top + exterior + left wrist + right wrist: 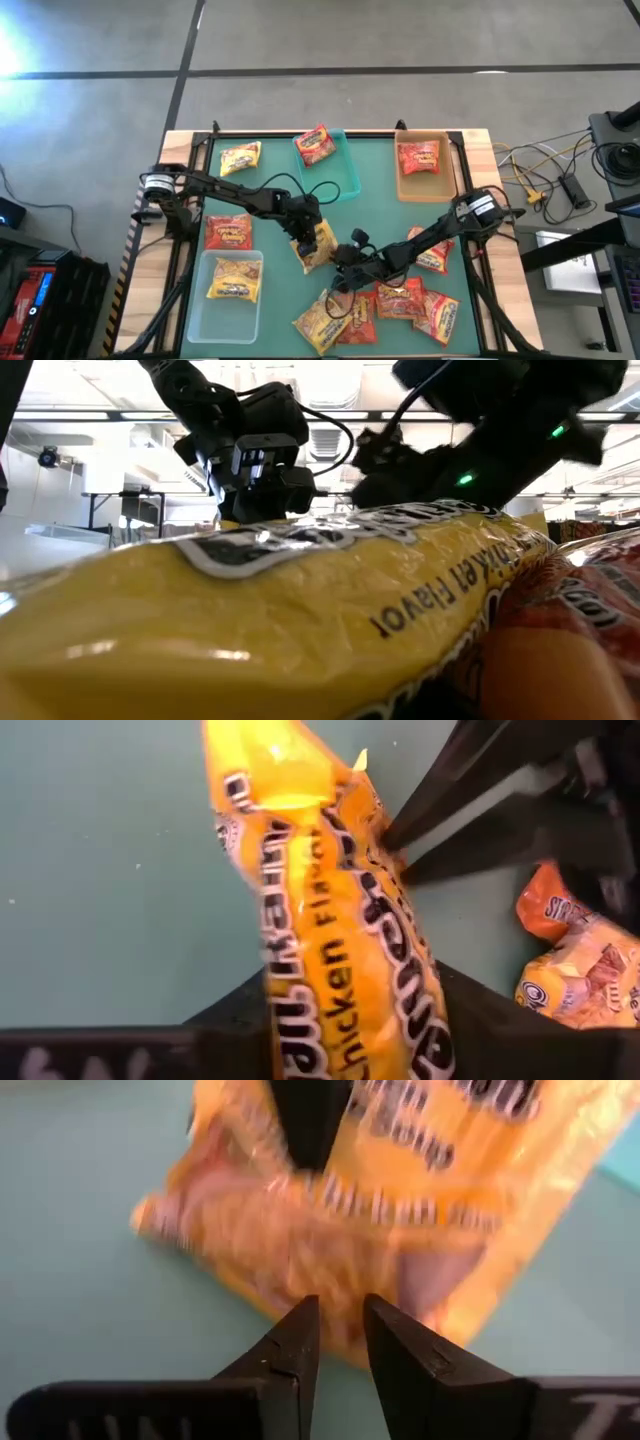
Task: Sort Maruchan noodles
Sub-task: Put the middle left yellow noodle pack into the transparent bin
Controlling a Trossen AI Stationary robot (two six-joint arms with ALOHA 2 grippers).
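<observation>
— Where your two arms meet mid-worktop (270, 160), what does the left tool (312, 238) have?

— It's clamped on a yellow packet (316, 243), which hangs lengthwise between the fingers in the left wrist view (345, 935).

— And your right tool (345, 258)?

— Just beside that packet, fingers nearly together with a thin gap and nothing between them (338, 1342).

— The rest?

— A loose pile (385, 305) lies at the near edge, one red packet in the tan bin (400, 182), one in the teal bin (345, 160), one yellow in the clear bin (200, 300).

Packet (316, 243) between left hand (308, 232), right hand (340, 262)
</observation>
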